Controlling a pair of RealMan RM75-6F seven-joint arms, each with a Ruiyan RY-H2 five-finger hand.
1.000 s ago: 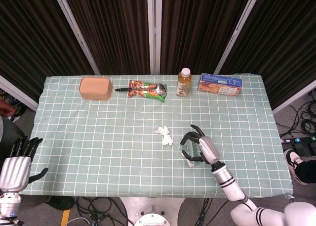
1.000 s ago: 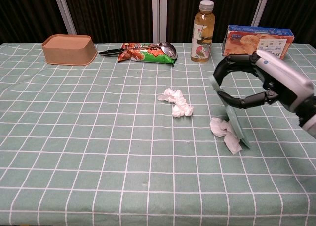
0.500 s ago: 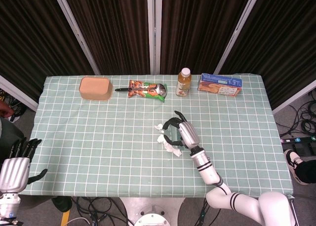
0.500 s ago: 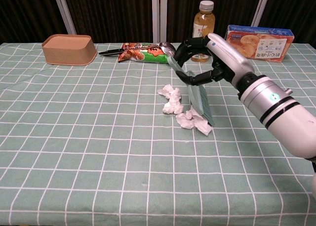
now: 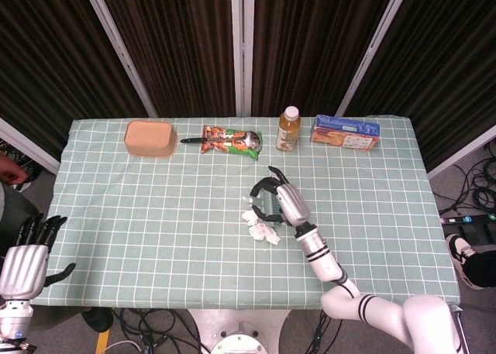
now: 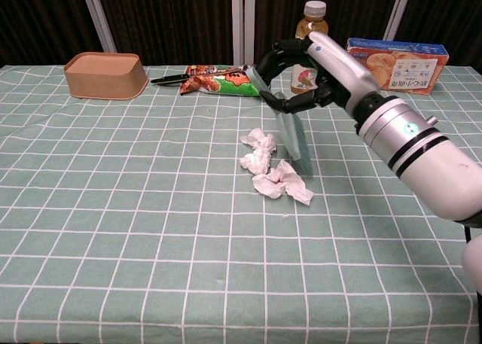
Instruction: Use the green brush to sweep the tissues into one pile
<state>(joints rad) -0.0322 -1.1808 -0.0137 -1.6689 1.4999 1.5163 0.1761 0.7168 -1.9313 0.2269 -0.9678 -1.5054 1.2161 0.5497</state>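
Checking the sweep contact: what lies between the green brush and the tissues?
Nothing. In the chest view the green brush, held by the right hand, sits right beside the tissues, no object between.

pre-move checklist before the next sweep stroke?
1. Green brush gripped by right hand: ok.
2. Tissues gathered into one pile: ok, pieces lie close, some touching.
3. Brush edge down on the tablecloth: cannot tell.
4. Bottle and snack bag apart from the brush: ok.
5. Left hand off the table, holding nothing: ok.
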